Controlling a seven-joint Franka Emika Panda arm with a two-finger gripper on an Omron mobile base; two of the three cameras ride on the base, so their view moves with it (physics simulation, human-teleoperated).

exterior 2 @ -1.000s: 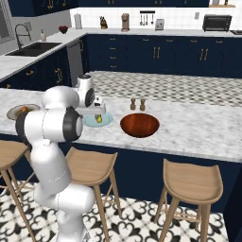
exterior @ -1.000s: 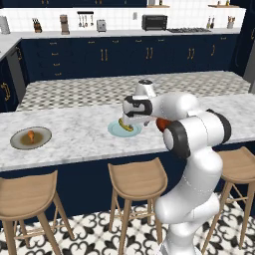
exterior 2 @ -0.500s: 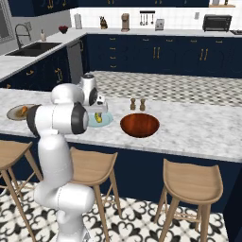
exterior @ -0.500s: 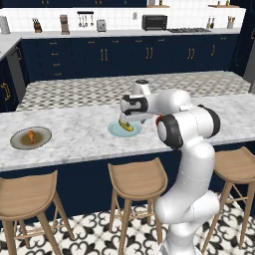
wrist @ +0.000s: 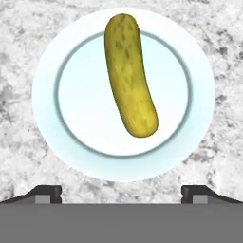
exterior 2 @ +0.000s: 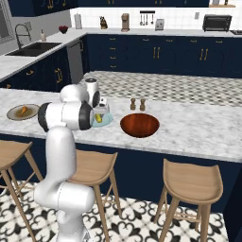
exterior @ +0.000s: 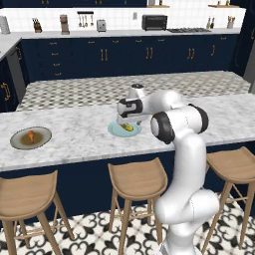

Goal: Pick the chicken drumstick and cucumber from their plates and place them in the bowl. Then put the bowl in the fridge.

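1. The room is a kitchen with dark navy cabinets [exterior: 124, 55] with brass handles and a patterned tile floor [exterior: 99, 234].
2. A marble counter [exterior: 74, 134] has 3 wooden stools [exterior: 137, 179] in front of it.
3. The dark red-brown bowl [exterior 2: 139, 125] rests right of the pale blue plate [wrist: 47, 95].
4. The gripper [exterior: 124, 117] hangs over that plate, fingers spread wide.
5. The cucumber [wrist: 129, 76] lies on it.
6. The chicken drumstick [exterior: 31, 135] sits on the olive-brown plate [exterior: 31, 138], well apart.

Both base views look forward and down from behind the arm, sharing the marble counter [exterior: 79, 134]. Hand view looks straight down, close above the pale blue plate [wrist: 47, 95].
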